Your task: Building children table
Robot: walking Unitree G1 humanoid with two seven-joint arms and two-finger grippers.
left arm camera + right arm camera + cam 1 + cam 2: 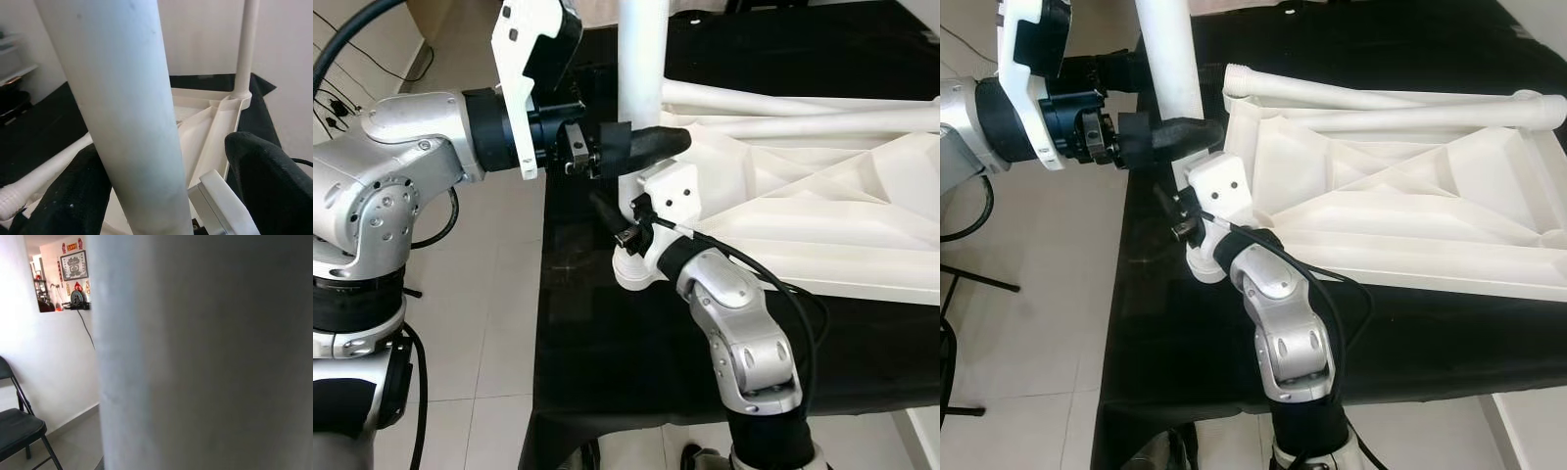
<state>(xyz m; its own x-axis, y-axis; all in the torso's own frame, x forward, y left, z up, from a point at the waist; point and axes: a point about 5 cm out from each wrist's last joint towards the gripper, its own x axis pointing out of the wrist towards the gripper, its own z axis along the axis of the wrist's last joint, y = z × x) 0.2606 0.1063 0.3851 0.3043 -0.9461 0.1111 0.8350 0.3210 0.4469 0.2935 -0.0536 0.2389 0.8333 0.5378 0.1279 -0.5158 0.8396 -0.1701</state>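
Note:
A white table top point(822, 196) lies upside down on a black-covered table point(607, 372). One white leg point(641, 59) stands upright at its near left corner. My left gripper point(641, 147) reaches in from the left and straddles this leg, open. In the left wrist view one finger point(73, 196) lies against the leg point(132, 122), while the other finger point(269, 181) stands apart from it. My right gripper point(617, 220) sits low at the foot of the same leg; its fingers are partly hidden. The leg point(205, 352) looms very close in the right wrist view.
Two more white legs point(783, 98) lie across the upturned top. Another leg point(247, 44) stands upright at a far corner. Tiled floor point(489, 323) lies left of the table, with cables point(333, 98) by the wall. A black folding chair point(14, 426) stands nearby.

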